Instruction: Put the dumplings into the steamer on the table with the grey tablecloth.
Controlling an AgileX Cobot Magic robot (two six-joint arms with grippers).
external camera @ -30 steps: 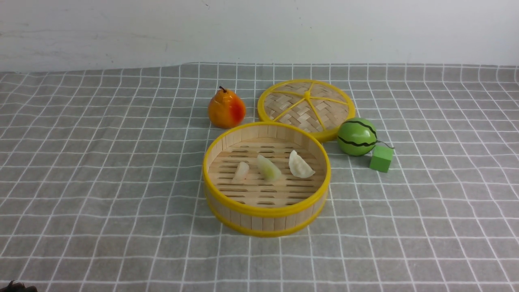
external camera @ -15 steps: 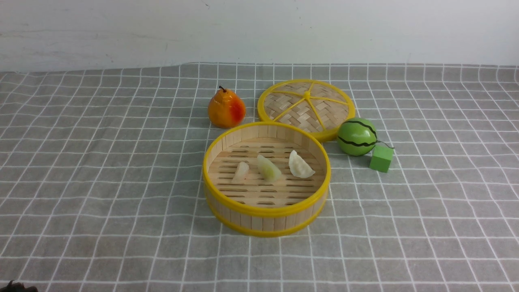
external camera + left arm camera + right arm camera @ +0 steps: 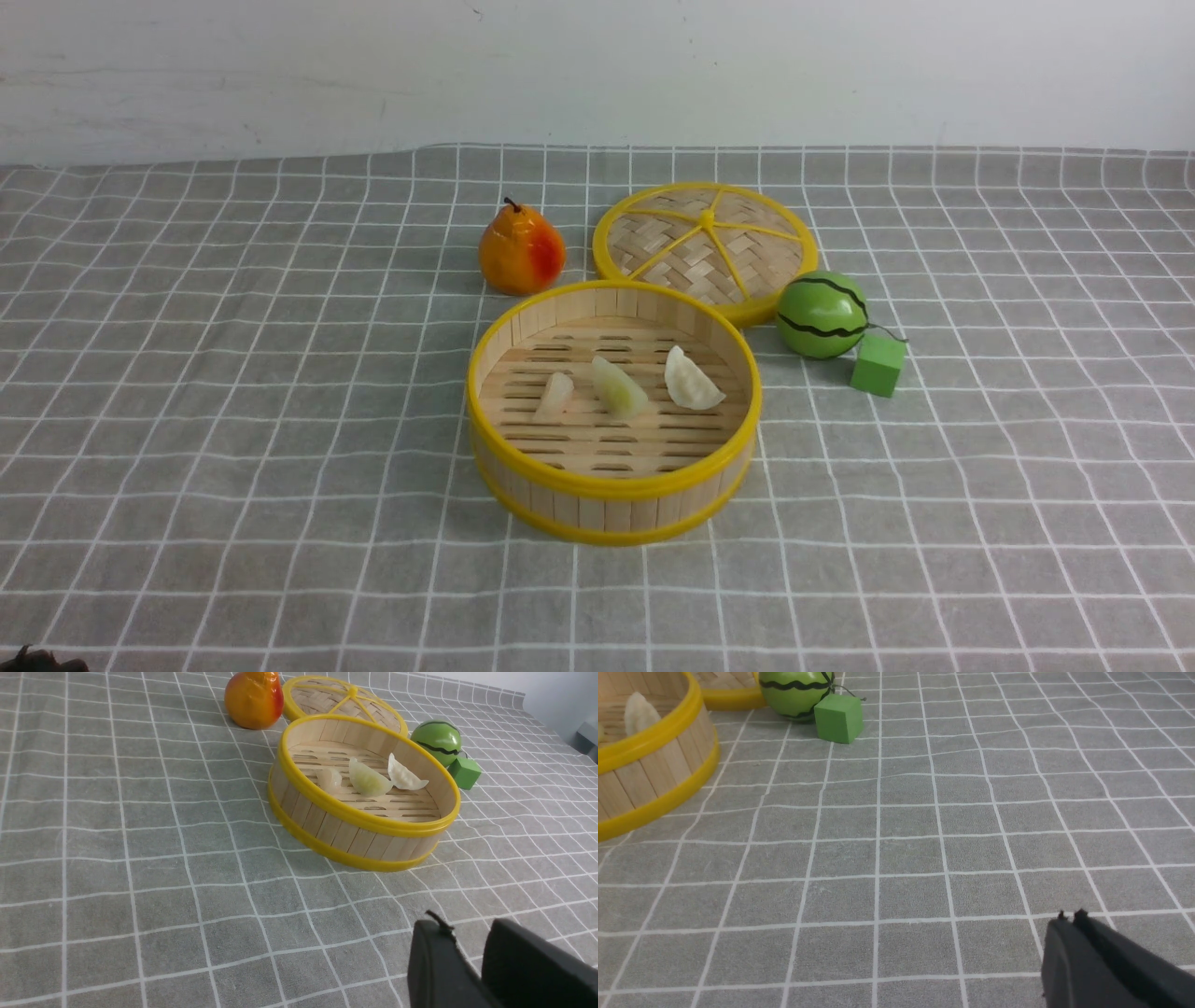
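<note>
Three pale dumplings (image 3: 555, 394) (image 3: 619, 387) (image 3: 691, 380) lie side by side on the slat floor of the round bamboo steamer (image 3: 611, 485). The steamer stands mid-table on the grey tablecloth (image 3: 233, 420). In the left wrist view my left gripper (image 3: 467, 926) hovers over bare cloth on the near side of the steamer (image 3: 355, 835), open by a narrow gap with nothing in it. My right gripper (image 3: 1070, 916) is shut and empty over the cloth, well clear of the steamer (image 3: 644, 779). In the front view only a dark scrap of the left arm shows at the bottom left corner.
Behind the steamer stand an orange pear (image 3: 521, 250) and the flat woven lid (image 3: 705, 245). To its right sit a green melon ball (image 3: 822, 315) and a green cube (image 3: 878, 364). A white wall closes off the back of the table.
</note>
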